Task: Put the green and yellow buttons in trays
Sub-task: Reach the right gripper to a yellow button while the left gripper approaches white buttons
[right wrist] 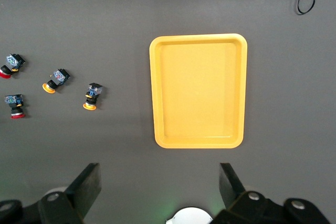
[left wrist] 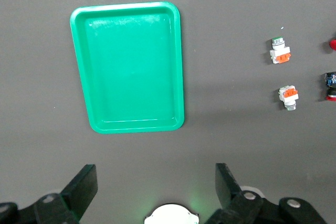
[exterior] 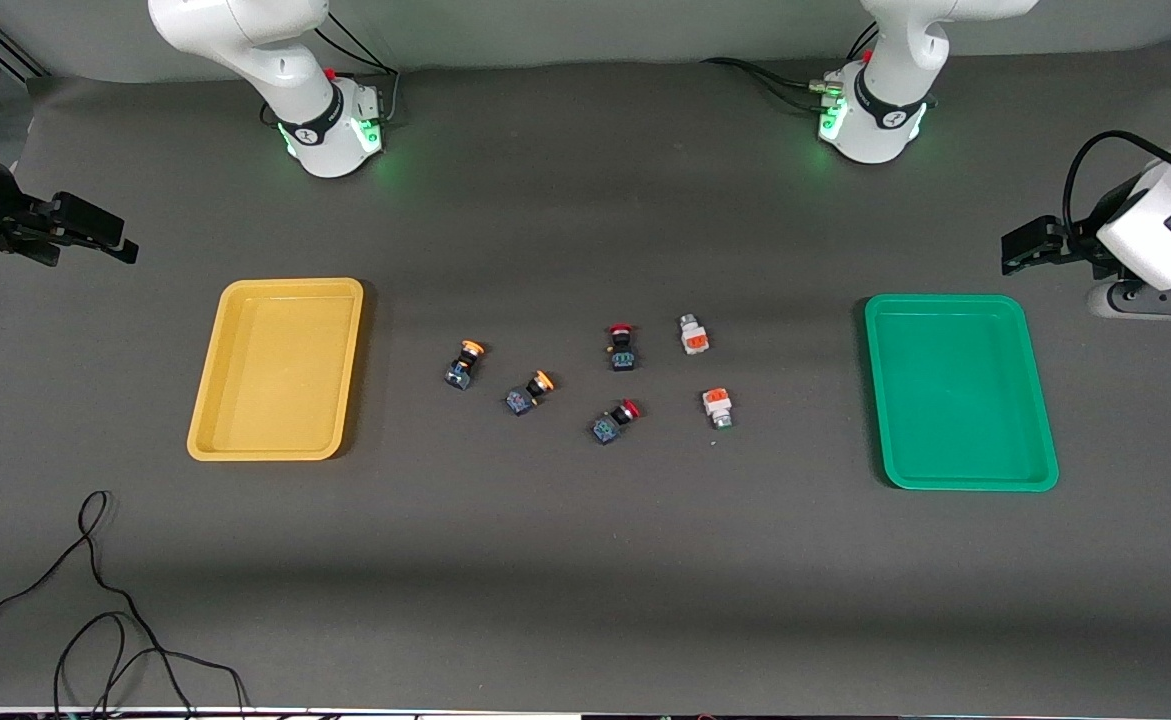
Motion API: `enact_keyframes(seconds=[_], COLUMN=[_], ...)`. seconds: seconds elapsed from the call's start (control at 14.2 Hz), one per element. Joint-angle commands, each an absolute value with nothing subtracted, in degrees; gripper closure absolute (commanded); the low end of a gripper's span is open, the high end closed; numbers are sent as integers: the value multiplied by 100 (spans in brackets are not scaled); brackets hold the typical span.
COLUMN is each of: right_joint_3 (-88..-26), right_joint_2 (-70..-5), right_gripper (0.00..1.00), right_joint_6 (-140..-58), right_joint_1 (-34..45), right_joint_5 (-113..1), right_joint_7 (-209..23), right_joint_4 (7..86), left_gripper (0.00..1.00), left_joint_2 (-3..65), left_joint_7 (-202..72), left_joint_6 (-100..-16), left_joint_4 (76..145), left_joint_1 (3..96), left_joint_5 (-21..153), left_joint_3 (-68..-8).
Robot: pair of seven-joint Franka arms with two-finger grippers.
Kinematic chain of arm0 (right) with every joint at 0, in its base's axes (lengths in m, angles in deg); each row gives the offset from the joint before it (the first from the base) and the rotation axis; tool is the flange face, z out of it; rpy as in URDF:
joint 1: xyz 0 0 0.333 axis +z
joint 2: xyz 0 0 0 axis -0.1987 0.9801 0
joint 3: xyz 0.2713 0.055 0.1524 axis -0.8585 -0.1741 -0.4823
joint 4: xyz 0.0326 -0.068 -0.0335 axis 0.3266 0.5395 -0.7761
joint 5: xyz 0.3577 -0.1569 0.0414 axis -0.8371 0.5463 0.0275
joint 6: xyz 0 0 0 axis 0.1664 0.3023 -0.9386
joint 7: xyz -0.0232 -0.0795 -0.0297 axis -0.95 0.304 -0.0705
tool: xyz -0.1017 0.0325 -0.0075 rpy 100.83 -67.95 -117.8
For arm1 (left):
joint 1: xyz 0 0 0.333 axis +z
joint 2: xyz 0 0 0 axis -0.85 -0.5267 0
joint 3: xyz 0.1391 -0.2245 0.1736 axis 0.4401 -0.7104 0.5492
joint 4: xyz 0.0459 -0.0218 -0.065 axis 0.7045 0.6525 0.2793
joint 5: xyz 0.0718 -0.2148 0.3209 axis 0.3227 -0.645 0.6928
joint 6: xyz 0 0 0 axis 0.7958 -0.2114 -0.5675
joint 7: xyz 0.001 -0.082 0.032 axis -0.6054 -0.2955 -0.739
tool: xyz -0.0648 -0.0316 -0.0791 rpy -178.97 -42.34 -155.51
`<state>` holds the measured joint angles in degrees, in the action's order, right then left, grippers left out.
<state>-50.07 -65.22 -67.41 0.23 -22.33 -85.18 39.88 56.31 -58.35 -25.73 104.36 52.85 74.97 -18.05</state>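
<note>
Two yellow-capped buttons (exterior: 463, 364) (exterior: 530, 391) lie mid-table, toward the yellow tray (exterior: 290, 286). Two white buttons with orange blocks (exterior: 693, 334) (exterior: 717, 407) lie toward the green tray (exterior: 945, 300). Both trays hold nothing. My left gripper (exterior: 1020, 248) is open and empty, up over the table beside the green tray (left wrist: 128, 66); its view shows the white buttons (left wrist: 280, 51) (left wrist: 288, 97). My right gripper (exterior: 110, 238) is open and empty, up over the table beside the yellow tray (right wrist: 198, 90); its view shows the yellow-capped buttons (right wrist: 92, 97) (right wrist: 56, 80).
Two red-capped black-blue switches (exterior: 622, 347) (exterior: 615, 421) lie between the yellow-capped and white buttons. A loose black cable (exterior: 95, 600) lies near the table's front edge at the right arm's end. The arm bases (exterior: 330, 130) (exterior: 870, 120) stand along the back.
</note>
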Motion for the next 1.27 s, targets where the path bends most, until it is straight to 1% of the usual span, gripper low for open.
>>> enact_keyframes(seconds=[0.0,0.56,0.85,0.92,1.06,1.2], right_joint_3=[-4988,-5023,-5032,-5023,-5032,-5032], right_joint_2=[-6582,-6468,-6310,-6310,-6249,-5960], right_gripper=[0,0,0,0,0,0], right_joint_6=[-6669,-6669,-6897,-6958,-7247,-7843], right_joint_1=[49,84,479,715,822,919], right_joint_5=[-2246,-2255,-2351,-2352,-2412,-2912], right_joint_7=[-8547,-8529,-8135,-8107,-8072,-8072], right_joint_4=[4043,4148,4560,4718,5078,5377], left_gripper=[0,0,0,0,0,0], left_joint_2=[5572,5563,5545,5545,5545,5537], left_joint_7=[-5781,-5781,-5781,-5868,-5904,-5886], left_joint_6=[-2531,-2531,-2522,-2488,-2496,-2522], left_joint_4=[10243,10234,10225,10234,10225,10260], left_joint_1=[5189,5189,5189,5180,5119,5136], left_joint_5=[7459,7459,7451,7451,7477,7442], left_joint_3=[-1715,-1715,-1715,-1715,-1759,-1759])
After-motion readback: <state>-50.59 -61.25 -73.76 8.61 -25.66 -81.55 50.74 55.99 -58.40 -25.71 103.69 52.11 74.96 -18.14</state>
